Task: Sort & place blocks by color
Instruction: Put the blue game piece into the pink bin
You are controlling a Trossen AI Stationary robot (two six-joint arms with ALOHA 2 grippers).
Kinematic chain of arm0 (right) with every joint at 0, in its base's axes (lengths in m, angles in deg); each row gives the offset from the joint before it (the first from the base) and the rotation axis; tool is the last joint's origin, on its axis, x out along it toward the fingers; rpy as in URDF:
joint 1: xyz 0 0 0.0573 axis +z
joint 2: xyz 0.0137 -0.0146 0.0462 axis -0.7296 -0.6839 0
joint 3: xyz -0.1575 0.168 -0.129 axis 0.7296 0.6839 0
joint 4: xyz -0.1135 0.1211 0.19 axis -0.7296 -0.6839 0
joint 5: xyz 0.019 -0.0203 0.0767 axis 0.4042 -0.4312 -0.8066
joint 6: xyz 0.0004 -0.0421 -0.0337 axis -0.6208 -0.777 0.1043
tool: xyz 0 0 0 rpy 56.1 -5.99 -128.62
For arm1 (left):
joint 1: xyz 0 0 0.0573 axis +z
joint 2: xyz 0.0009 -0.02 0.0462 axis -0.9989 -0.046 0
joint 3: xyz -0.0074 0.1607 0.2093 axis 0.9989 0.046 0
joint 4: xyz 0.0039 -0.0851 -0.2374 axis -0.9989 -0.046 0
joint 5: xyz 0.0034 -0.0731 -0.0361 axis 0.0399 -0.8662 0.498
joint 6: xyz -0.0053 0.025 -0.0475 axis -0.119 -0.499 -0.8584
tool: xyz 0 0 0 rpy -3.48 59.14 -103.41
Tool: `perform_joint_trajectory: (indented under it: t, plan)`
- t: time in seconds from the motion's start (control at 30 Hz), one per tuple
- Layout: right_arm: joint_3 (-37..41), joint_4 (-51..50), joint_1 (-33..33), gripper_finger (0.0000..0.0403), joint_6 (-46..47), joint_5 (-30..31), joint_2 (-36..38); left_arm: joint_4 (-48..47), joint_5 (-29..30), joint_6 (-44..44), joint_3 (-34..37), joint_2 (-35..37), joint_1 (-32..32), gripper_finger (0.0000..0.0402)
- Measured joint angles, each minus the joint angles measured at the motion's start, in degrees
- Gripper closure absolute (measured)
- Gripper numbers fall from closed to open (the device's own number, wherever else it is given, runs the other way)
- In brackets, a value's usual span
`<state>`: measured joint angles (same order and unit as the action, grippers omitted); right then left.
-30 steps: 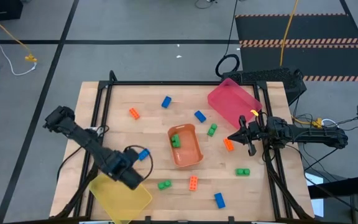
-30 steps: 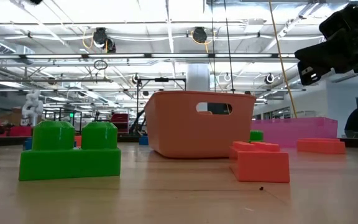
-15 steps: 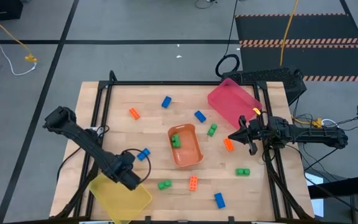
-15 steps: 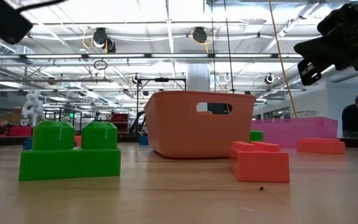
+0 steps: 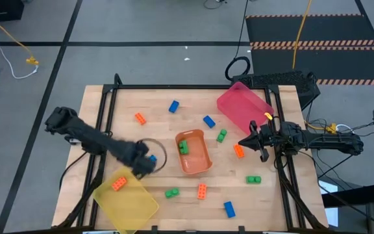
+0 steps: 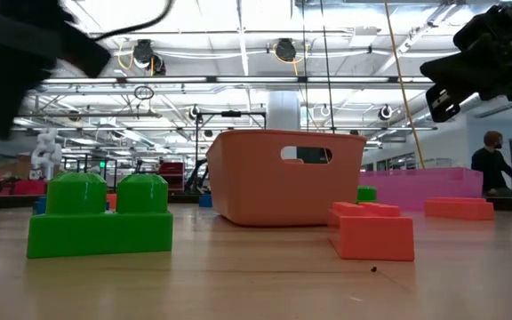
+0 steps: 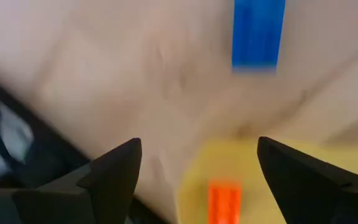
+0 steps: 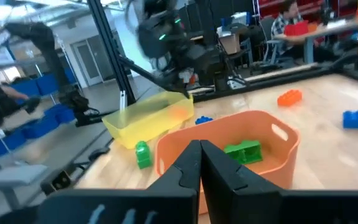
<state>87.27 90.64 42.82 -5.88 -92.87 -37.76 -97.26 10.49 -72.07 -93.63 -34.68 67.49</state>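
Blocks are spread over the wooden table (image 5: 141, 97) w/ three trays. Orange tray (image 5: 193, 153) sits mid-table & holds a green block (image 5: 183, 147); yellow tray (image 5: 127, 201) is at the near-left corner w/ one orange block (image 5: 118, 184) lying in it; pink tray (image 5: 242, 107) is at the far right, tilted against the frame.

Left gripper (image 5: 145, 164) is just past the yellow tray's far edge, between it & the orange tray, fingers (image 7: 114, 171) spread wide, nothing between them. A blue block (image 5: 152, 158) lies on the table right beside it. In the left wrist view the orange block in the yellow tray shows between the fingers, blue one further on.

Right gripper (image 5: 244, 143) is closed & empty, hanging above the table by the right edge, near an orange block (image 5: 239, 151) & a green block (image 5: 221, 135).

Loose on the table elsewhere: orange block (image 5: 139, 118) & blue block (image 5: 173, 106) far left, blue block (image 5: 208, 121) beside the pink tray, green block (image 5: 171, 192), orange block (image 5: 202, 190) & blue block (image 5: 229, 208) along the near side, green block (image 5: 253, 179) near right
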Motion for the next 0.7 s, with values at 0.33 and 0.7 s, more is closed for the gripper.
perform_joint_trajectory:
  t: [0.33, 0.7]
  plan:
    - [0.0, -3.0, 0.0, 0.0396, 2.2, 4.4, -0.3, 15.9, -5.4, 16.2, 0.0, -0.2, 12.2, 0.0127]
    - [0.0, -7.6, 0.0, 0.0280, 0.1, 12.9, -1.7, 16.5, -5.5, 17.2, 0.0, -5.8, 11.6, 0.0124]
